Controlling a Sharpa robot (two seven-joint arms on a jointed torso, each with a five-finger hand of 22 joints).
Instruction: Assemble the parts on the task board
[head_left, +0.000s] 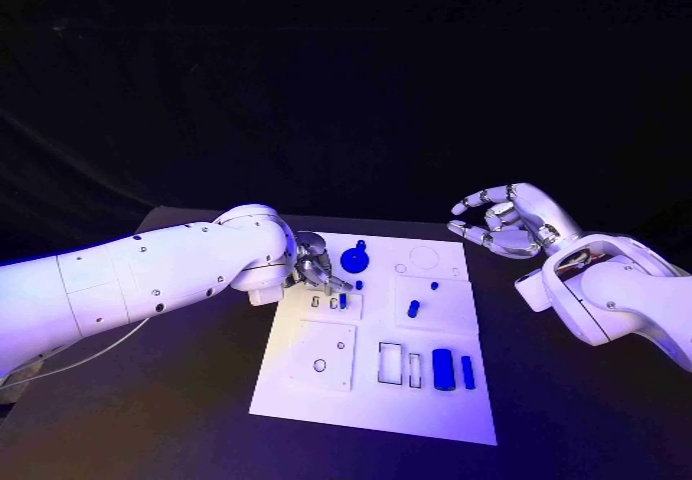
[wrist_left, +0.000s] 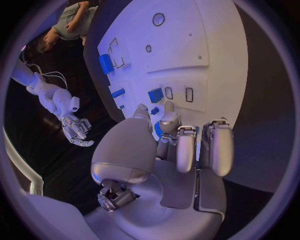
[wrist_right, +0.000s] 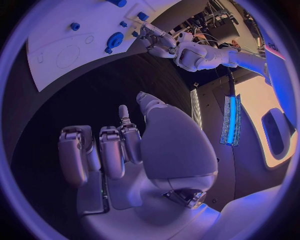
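The task board (head_left: 378, 345) lies flat in the middle of the black tabletop (head_left: 173, 400), so its recesses face up for loading. The left hand (head_left: 316, 268) works low over its far-left corner with fingers (wrist_left: 187, 150) curled in toward a small blue part (wrist_left: 159, 129); whether they actually pinch it I cannot tell. The right hand (head_left: 505, 222) hovers off the board's far right edge, fingers curled and holding nothing, probably parked clear so the left has room beside the round blue part (head_left: 355, 261).
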